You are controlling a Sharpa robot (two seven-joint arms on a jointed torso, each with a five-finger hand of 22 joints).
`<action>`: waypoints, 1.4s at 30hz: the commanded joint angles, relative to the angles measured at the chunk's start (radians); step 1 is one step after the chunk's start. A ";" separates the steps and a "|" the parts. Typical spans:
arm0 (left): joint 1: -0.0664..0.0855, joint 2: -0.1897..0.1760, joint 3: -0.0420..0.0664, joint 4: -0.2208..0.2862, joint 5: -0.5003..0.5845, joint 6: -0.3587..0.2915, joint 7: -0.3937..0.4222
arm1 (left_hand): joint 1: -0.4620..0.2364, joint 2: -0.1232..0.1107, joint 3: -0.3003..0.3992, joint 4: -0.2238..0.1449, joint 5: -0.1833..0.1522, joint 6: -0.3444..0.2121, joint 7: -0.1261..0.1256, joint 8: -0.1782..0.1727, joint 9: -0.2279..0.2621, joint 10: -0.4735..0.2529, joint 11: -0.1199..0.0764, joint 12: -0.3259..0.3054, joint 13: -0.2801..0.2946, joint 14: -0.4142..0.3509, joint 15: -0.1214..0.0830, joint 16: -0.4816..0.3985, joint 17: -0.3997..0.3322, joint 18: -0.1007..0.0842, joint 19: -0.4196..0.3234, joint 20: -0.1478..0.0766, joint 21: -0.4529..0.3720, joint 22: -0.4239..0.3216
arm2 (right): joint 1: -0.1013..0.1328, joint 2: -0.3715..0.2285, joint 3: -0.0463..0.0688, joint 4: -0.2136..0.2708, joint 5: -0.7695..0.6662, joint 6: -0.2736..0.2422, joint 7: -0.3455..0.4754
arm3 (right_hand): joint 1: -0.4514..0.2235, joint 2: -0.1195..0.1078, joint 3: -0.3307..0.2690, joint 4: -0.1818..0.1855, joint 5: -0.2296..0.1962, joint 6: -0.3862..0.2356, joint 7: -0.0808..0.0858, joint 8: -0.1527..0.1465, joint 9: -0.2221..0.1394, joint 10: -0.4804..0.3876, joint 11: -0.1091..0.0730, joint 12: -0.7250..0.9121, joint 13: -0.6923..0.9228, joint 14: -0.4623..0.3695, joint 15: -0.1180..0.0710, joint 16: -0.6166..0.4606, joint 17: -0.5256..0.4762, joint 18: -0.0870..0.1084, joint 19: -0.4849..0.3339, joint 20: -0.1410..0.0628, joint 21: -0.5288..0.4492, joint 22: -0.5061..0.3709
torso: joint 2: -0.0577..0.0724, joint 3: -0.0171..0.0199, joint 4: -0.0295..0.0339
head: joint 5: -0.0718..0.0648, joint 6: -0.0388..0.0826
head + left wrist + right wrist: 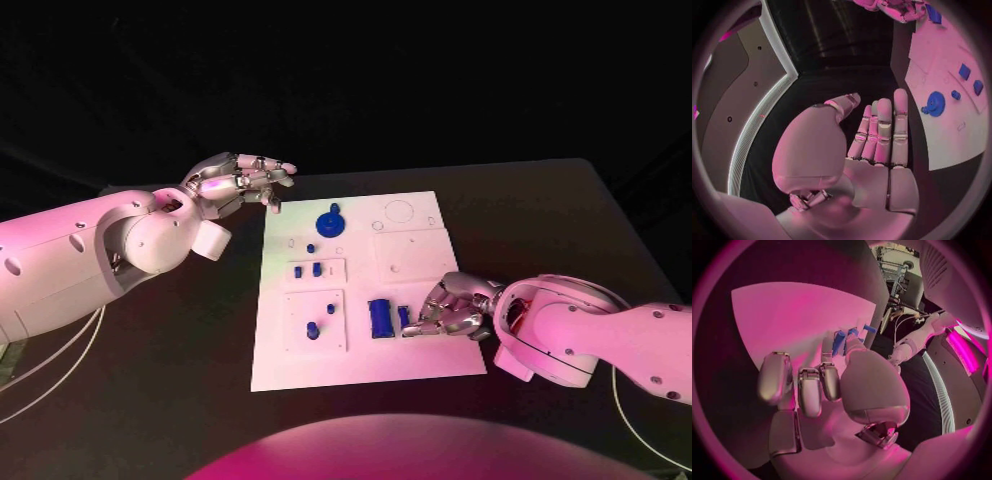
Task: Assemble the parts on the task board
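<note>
The white rectangular task board [361, 350] lies flat in the middle of the black table [577, 200], between the two hands; the right hand [450, 310] hovers above the board's right edge, its fingertips [415, 327] curled above the plate by a small blue block [404, 318], though whether it actually touches or grips that part I cannot tell; just beyond those fingertips, toward the board's middle, stands a taller dark blue rectangular block [379, 318]; farther from the right hand, in two recessed squares, sit several small blue pegs [306, 270] and [320, 320]; the left hand [242, 183] hovers above the table just off the board's far left corner, holding nothing, and its wrist view shows the fingers [879, 130] straight and close together beside the thumb; the round blue gear-like disc [332, 222] lies on the board near the left hand, apart from its fingertips.
</note>
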 commanded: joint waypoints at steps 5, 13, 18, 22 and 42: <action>0.001 -0.001 0.001 0.004 0.003 0.008 0.006 | -0.003 0.008 0.000 0.008 -0.004 -0.005 -0.001 -0.005 0.001 -0.008 0.001 0.007 -0.001 -0.003 0.001 -0.006 -0.002 0.014 0.002 0.002 -0.005 -0.001 | -0.004 0.006 0.000 -0.011 -0.017 0.015 0.001 | 0.013 -0.001 -0.007 0.000 0.001 -0.010 0.000 0.006 0.001 0.052 -0.009 -0.001 0.147 0.088 -0.008 -0.001 0.168 -0.003 0.000 -0.005 0.001 0.158 | 0.000 0.0012 -0.0019 | 0.010 -0.005; 0.001 -0.003 0.001 0.004 0.003 0.007 0.006 | -0.003 0.008 0.000 0.008 -0.004 -0.005 -0.001 -0.005 0.001 -0.008 0.001 0.007 -0.001 -0.003 0.001 -0.006 -0.002 0.014 0.002 0.002 -0.005 -0.001 | -0.004 0.005 0.000 -0.018 -0.020 -0.023 -0.001 | 0.013 0.005 -0.009 0.003 0.001 -0.010 0.001 0.006 0.001 0.052 -0.008 -0.003 0.146 0.088 -0.008 -0.001 0.166 -0.003 0.000 -0.005 0.002 0.159 | 0.000 0.0018 -0.0017 | 0.009 -0.005; 0.001 -0.002 0.001 0.004 0.003 0.006 0.006 | -0.003 0.008 0.000 0.008 -0.004 -0.005 -0.001 -0.005 0.001 -0.008 0.001 0.007 -0.001 -0.003 0.001 -0.006 -0.002 0.014 0.002 0.002 -0.005 -0.001 | -0.004 0.009 0.000 -0.020 -0.026 -0.041 -0.002 | 0.018 0.011 -0.009 0.002 0.001 -0.011 0.001 0.006 0.000 0.052 -0.008 -0.001 0.147 0.088 -0.008 0.000 0.168 -0.003 0.001 -0.005 0.004 0.159 | 0.000 0.0014 -0.0014 | 0.008 -0.005; 0.001 -0.002 0.001 0.004 0.003 0.007 0.006 | -0.003 0.008 0.000 0.008 -0.004 -0.005 -0.001 -0.005 0.001 -0.008 0.001 0.007 -0.001 -0.003 0.001 -0.006 -0.002 0.014 0.002 0.002 -0.005 -0.001 | -0.004 0.017 0.000 -0.021 -0.031 -0.050 -0.002 | 0.020 0.014 -0.009 0.002 0.001 -0.011 0.001 0.006 0.000 0.052 -0.008 -0.001 0.147 0.088 -0.008 -0.001 0.168 -0.003 0.001 -0.005 0.005 0.160 | 0.000 0.0014 -0.0005 | 0.007 -0.005; 0.001 -0.001 0.001 0.003 0.001 0.007 0.006 | -0.003 0.008 0.000 0.008 -0.004 -0.005 -0.001 -0.005 0.001 -0.008 0.001 0.007 -0.001 -0.003 0.001 -0.006 -0.002 0.014 0.002 0.002 -0.005 -0.001 | -0.004 0.040 0.000 -0.029 -0.093 -0.012 -0.029 | 0.170 0.013 0.015 -0.014 0.005 -0.010 -0.006 0.003 -0.010 0.054 -0.014 0.003 0.151 0.089 -0.013 0.001 0.172 -0.004 0.004 -0.009 0.007 0.164 | 0.000 0.0007 -0.0012 | 0.008 -0.005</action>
